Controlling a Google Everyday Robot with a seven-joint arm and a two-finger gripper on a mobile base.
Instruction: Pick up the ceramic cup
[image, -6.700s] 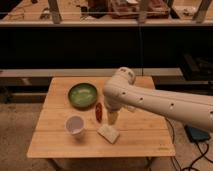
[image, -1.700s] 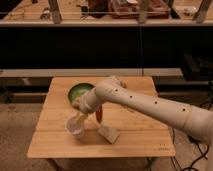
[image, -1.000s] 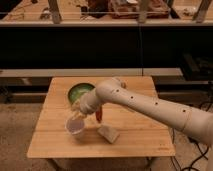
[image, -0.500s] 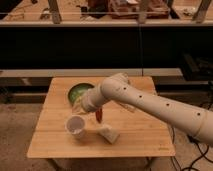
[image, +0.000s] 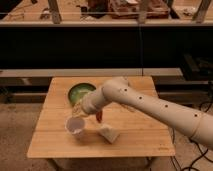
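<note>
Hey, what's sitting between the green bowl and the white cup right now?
The gripper, at the arm's end, lies between the green bowl and the ceramic cup, right at the cup's upper rim. The camera view shows it.

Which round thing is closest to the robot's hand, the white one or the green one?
The white cup, just below the gripper. The green bowl is wider and sits farther back on the table.

You see the gripper (image: 78, 112), earlier over the wedge block (image: 109, 133), now at the ceramic cup (image: 75, 126), on its far rim. The cup is still upright.
</note>
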